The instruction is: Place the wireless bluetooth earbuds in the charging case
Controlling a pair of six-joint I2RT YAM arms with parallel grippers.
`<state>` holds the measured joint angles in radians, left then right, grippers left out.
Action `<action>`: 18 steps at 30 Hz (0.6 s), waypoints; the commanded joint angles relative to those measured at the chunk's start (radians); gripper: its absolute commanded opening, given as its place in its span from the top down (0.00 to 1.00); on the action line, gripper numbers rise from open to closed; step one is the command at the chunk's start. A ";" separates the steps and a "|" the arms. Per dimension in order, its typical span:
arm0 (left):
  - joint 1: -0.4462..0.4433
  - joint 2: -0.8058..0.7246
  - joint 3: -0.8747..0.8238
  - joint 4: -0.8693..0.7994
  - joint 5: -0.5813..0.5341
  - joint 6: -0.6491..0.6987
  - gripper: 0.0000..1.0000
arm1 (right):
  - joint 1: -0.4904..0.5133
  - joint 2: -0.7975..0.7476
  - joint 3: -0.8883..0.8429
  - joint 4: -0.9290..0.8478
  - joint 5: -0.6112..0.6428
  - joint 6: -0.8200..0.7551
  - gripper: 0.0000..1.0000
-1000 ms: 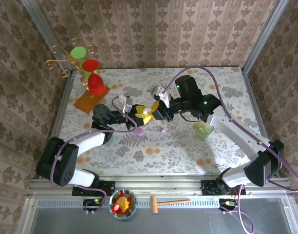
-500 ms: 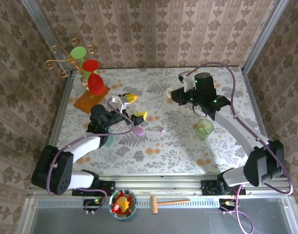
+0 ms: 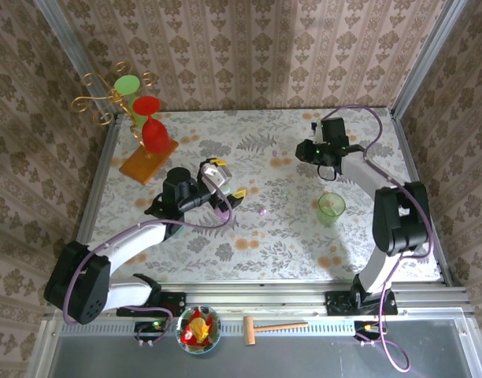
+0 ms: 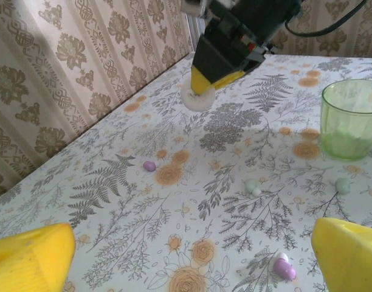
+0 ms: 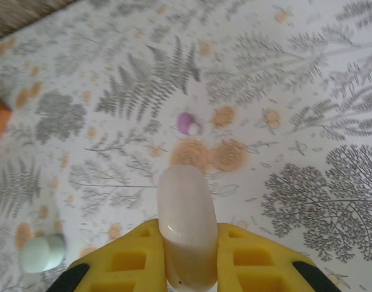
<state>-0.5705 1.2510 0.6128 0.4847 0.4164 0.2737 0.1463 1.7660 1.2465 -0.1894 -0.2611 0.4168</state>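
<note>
Earbud (image 4: 284,268) (lilac) before left end effector (image 4: 192,255).

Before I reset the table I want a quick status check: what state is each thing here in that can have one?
left gripper: open wide, holding nothing.
right gripper: shut on the pale case.
pale case: clamped between the yellow fingers; whether its lid is open or closed, cannot tell.
green cup: upright on the table.
purple earbud: loose on the table, not in a case.
</note>
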 commanded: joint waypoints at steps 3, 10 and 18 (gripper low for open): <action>-0.008 0.038 0.048 -0.086 -0.050 0.056 0.00 | -0.036 0.144 0.115 -0.065 -0.010 0.043 0.83; -0.006 0.053 0.059 -0.087 -0.049 0.055 0.00 | -0.073 0.296 0.192 -0.068 -0.007 0.037 0.82; 0.003 0.053 0.077 -0.140 -0.083 0.029 0.00 | -0.125 0.321 0.189 -0.090 0.037 0.080 0.65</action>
<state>-0.5747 1.3010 0.6487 0.3798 0.3523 0.3042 0.0383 2.0838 1.4345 -0.2417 -0.2615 0.4797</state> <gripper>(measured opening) 0.999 0.340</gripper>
